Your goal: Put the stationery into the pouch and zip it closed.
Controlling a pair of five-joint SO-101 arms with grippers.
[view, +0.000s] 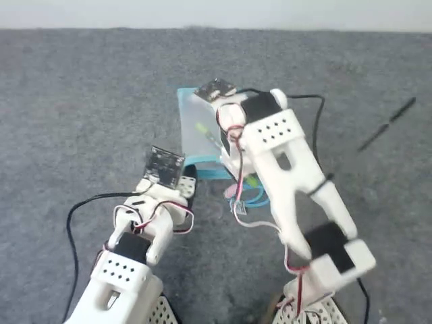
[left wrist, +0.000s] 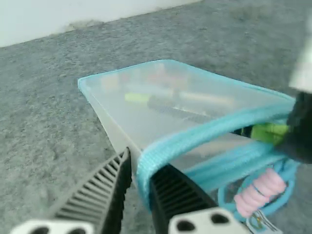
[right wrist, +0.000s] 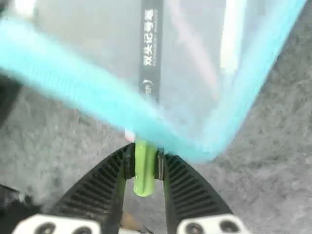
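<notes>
Right gripper clamps the green-tipped pen at the pouch mouth — best pushed straight in, while left gripper, pinched on the blue rim, holds it firm.

Grey carpeted table; translucent blue-edged pouch near middle, black pen well apart.

From high above the near edge, one camera looks down across the grey counter, while both wrist cameras sit close, facing the same blue-edged pouch at its mouth end.
</notes>
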